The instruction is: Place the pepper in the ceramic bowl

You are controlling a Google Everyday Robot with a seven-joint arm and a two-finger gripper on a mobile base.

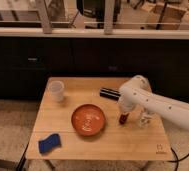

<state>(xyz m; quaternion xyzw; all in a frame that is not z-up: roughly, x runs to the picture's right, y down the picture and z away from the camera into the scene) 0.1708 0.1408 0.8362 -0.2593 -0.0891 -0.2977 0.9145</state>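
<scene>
A wide orange-red ceramic bowl (88,119) with pale whitish markings at its centre sits on the light wooden surface (113,142). The white claw (124,116) hangs just right of the bowl, over a small glossy dark red pepper (123,119). Also there: a white cup (56,90), blue sponge (49,143) and black rectangular bar (109,93).

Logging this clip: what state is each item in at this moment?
pepper: below the tip of the arm, on the table right of the bowl, not in it.
ceramic bowl: upright, nothing in it.
white cup: upright at the table's back left.
blue sponge: flat, front left.
black bar: lying behind the arm.
pincer: lowered over the pepper.
</scene>
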